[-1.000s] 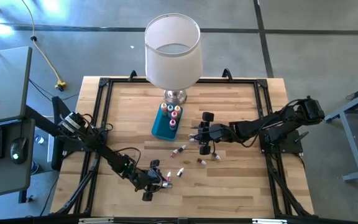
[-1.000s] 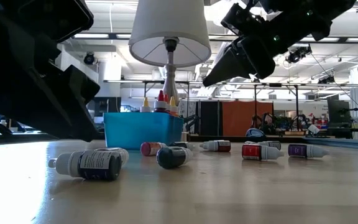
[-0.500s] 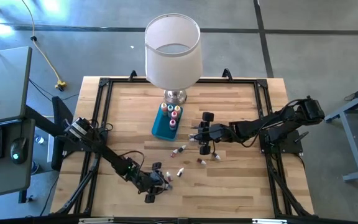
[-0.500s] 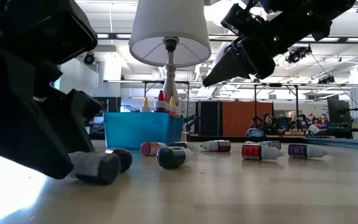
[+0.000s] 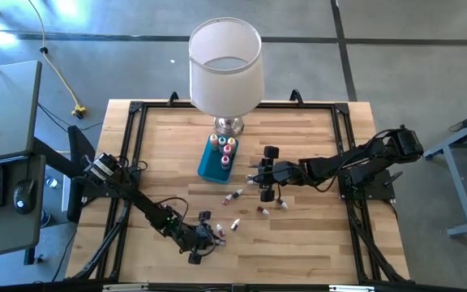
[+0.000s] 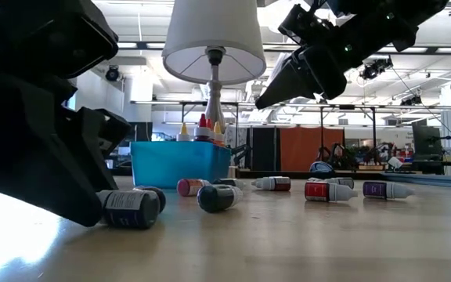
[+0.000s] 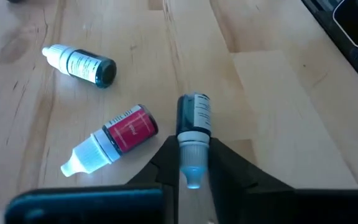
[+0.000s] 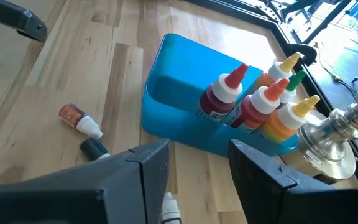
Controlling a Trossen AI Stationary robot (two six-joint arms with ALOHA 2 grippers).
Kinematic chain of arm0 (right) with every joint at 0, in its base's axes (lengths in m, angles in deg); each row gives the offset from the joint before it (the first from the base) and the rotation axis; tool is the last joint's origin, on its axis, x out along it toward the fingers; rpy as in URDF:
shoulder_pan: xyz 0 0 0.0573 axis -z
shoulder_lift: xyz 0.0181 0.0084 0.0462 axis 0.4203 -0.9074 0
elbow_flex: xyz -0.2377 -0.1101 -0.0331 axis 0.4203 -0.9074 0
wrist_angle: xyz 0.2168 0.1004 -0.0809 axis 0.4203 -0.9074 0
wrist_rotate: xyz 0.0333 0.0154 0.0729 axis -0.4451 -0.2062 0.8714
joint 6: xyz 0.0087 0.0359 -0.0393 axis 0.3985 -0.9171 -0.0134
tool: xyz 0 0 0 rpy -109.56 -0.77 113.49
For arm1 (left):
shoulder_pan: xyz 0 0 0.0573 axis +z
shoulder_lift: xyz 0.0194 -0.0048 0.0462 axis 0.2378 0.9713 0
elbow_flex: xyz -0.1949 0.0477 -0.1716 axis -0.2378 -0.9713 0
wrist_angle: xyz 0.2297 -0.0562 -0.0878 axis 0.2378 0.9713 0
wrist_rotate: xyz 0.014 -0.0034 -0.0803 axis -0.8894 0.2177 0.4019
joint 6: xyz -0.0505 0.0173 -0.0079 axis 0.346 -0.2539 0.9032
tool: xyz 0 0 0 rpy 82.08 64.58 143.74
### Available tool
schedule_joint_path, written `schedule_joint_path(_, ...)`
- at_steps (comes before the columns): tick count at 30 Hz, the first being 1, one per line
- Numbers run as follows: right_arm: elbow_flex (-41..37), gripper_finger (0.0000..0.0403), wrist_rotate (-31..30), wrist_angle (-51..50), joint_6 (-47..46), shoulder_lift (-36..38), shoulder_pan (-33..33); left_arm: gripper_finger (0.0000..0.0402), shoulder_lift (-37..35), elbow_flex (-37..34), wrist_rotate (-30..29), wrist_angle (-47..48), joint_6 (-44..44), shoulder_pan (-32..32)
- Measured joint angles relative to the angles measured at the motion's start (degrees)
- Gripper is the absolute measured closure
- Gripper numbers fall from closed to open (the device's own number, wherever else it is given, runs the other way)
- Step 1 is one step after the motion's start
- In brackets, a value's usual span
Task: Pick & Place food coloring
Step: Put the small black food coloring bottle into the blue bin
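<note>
Near the table's front left, my left gripper (image 5: 207, 238) is shut on a dark food coloring bottle (image 7: 194, 115) that lies on the wood. A red bottle (image 7: 120, 134) and a dark teal one (image 7: 82, 63) lie just beyond it. My right gripper (image 5: 259, 174) hovers open above mid-table, right of the blue tray (image 5: 209, 166). Several capped bottles (image 8: 253, 102) stand upright in that tray. More bottles (image 5: 233, 196) lie loose near the right gripper. My left gripper pinches the dark bottle's white cap end (image 7: 192, 149) between its two fingers (image 7: 166, 158). The fingers come in low along the bottle, one on each side of the cap. The bottle lies on its side on the table (image 6: 128, 210), its dark body pointing away from the gripper.
A lamp with a white shade (image 5: 225, 65) stands behind the tray, its metal base (image 8: 337, 140) against the tray's far end. Loose bottles (image 5: 272, 208) lie between the arms. A black frame (image 5: 136, 109) rims the table.
My left gripper has dropped a little toward the table's near edge, down around the dark bottle, and has taken hold of its cap end. The bottle still shows its dark body in the low view, but the gripper now hides its cap.
</note>
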Motion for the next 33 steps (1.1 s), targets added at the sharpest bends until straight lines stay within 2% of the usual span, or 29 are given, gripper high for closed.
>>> schedule_joint_path(3,0.0,0.0246,0.0,0.0,0.0,0.0,0.0,0.0368,-0.37,0.0,-0.13,0.2,-1.14,0.3)
schedule_joint_path(7,0.01,0.0246,0.0,-0.04,0.0,0.0,0.0,0.0364,-4.63,-0.17,-3.46,6.61,-2.5,0.43)
schedule_joint_path(13,0.02,0.0246,0.0,-0.04,-0.02,0.0,0.01,0.0356,-18.38,-0.12,-19.12,30.75,-2.56,1.75)
schedule_joint_path(16,0.02,0.0246,-0.09,0.2,-0.02,0.0,0.0,0.0356,-25.5,-0.1,-24.65,41.99,-2.49,5.55)
schedule_joint_path(18,0.02,0.0246,-0.22,0.37,-0.02,0.0,0.02,0.0355,-28.97,-0.07,-25.45,47.27,-2.58,9.93)
schedule_joint_path(21,0.02,0.0246,-0.22,0.37,-0.02,0.0,0.04,0.0355,-31.65,-0.02,-23.16,50.11,-2.71,18.86)
schedule_joint_path(26,0.04,0.0246,-0.45,0.6,-0.02,-0.02,0.04,0.0347,-30.18,-0.03,-11.07,48.04,-7.17,33.29)
schedule_joint_path(29,0.04,0.0246,-0.07,0.6,-0.02,-0.02,0.04,0.033,-28.22,-0.16,-5.45,45.22,-11.15,38.87)
schedule_joint_path(33,0.04,0.0246,-0.27,0.63,-0.02,-0.02,0.04,0.0292,-26.19,-0.07,0.96,40.31,-15.16,42.95)
